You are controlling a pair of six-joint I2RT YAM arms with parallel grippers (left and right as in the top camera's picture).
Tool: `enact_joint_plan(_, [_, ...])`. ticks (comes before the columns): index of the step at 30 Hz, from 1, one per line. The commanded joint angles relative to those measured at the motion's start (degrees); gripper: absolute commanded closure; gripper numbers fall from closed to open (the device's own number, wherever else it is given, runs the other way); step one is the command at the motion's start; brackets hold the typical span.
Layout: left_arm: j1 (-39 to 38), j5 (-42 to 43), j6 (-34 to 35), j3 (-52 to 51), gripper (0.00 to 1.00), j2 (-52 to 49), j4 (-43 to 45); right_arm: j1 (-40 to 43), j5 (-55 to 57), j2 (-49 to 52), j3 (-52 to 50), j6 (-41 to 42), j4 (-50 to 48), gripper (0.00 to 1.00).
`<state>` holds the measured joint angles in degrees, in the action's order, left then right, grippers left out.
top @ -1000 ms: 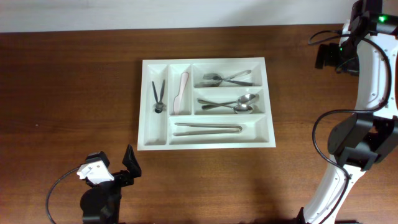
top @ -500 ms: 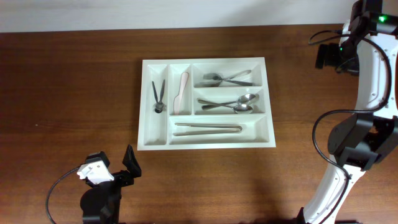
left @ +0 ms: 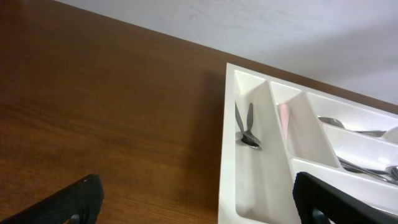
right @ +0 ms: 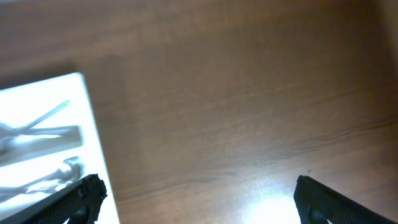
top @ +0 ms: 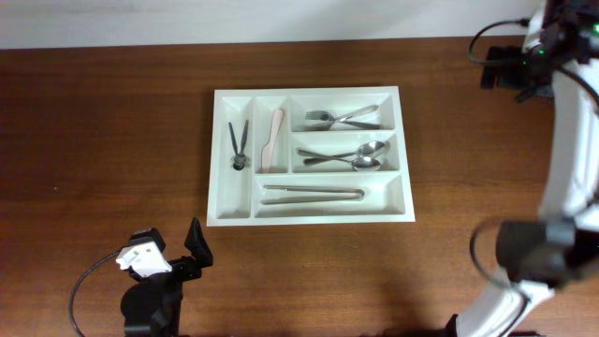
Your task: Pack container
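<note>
The container [top: 231,197] sits centred on the tabletop [top: 112,112], close to the left pair, well apart from the right. Spread, empty left fingers [left: 68,204]; left arm [top: 150,300] folded at near edge. Spread, empty right fingers [right: 74,202]; right arm [top: 566,140] stretched to far-right corner.

Overhead view sits high, looking straight down: the table [top: 112,140] fills most of the frame, the container [top: 309,93] near centre, a strip of wall [top: 234,19] along the far edge. Left wrist view rides low and close, looking obliquely across the wood at the left end of the container [left: 225,155], wall behind, with the left gripper [left: 202,202] filling the bottom corners. Right wrist view tips steeply down on bare wood, blurred, the right gripper [right: 199,199] at its bottom corners — only the container's right end creeps in. All three views share that container.
</note>
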<state>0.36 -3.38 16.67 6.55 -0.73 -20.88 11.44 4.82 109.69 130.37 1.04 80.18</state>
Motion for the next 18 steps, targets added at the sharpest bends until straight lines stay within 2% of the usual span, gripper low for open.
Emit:
enact_joint_plan(1, [0.17,0.66,-1.09,-0.22,0.01,0.44,0.00,-1.84,-0.35,-11.78,-8.79,-0.15,-1.84,0.01])
enact_joint_plan(3, [0.17,0.63,-1.09,-0.22,0.01,0.44,0.00,-2.71,-0.39,-17.94,-17.14,-0.13,-6.62,0.01])
enact_joint_plan(5, [0.20,0.63,-1.09,-0.22,0.01,0.44,0.00,-3.65,-0.39,-27.17,-30.75,1.60,-16.50,0.01])
enact_joint_plan(9, [0.20,0.63,-1.09,-0.22,0.01,0.44,0.00,-4.00,-2.19,-42.34,-52.11,8.57,-31.50,0.01])
enact_joint_plan(13, [0.20,0.63,-1.09,-0.22,0.01,0.44,0.00,-4.28,-3.39,-54.16,-67.89,10.88,-41.72,0.01])
enact_joint_plan(18, [0.20,0.66,-1.09,-0.22,0.01,0.44,0.00,-7.56,-3.37,-66.07,-86.20,8.33,-56.87,0.01])
